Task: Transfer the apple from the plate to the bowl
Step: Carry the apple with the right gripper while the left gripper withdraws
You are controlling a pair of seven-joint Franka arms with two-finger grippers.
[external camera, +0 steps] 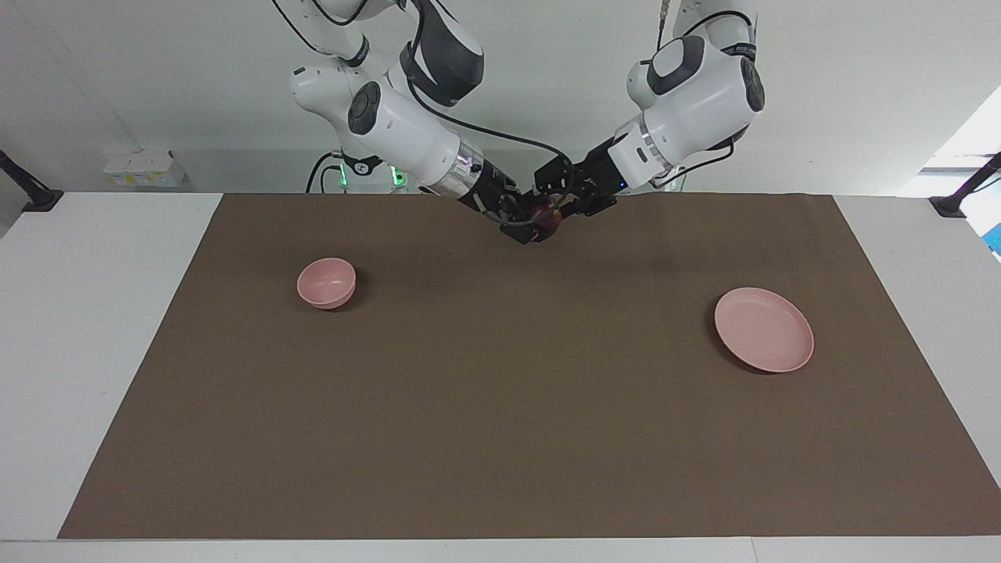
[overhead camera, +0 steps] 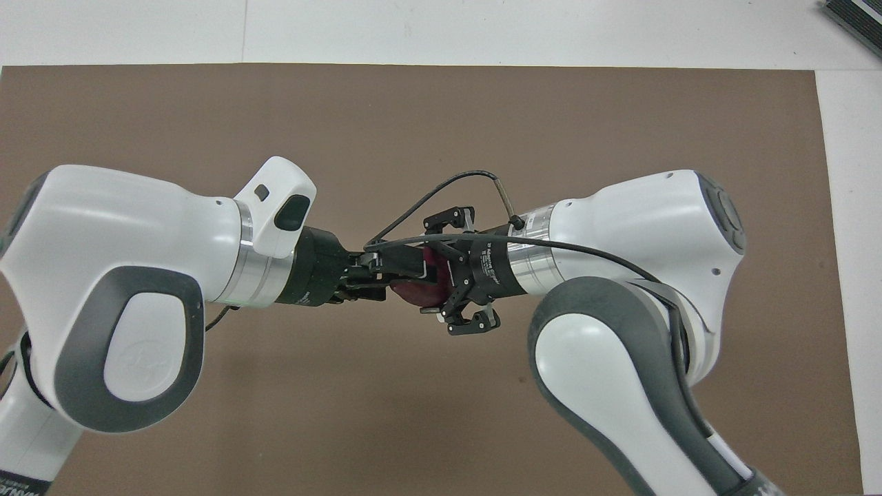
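Observation:
The dark red apple (external camera: 547,218) hangs in the air over the middle of the brown mat, midway between the two arms. My right gripper (external camera: 535,224) is closing on the apple (overhead camera: 413,291). My left gripper (external camera: 560,204) faces it tip to tip with its fingers open beside the fruit. In the overhead view the right gripper (overhead camera: 433,279) and left gripper (overhead camera: 382,277) meet at the apple. The pink bowl (external camera: 326,281) stands empty toward the right arm's end. The flat pink plate (external camera: 763,329) lies empty toward the left arm's end.
A brown mat (external camera: 500,407) covers most of the white table. In the overhead view both arms hide the bowl and the plate. A small white box (external camera: 143,167) sits off the mat at the right arm's end, near the robots.

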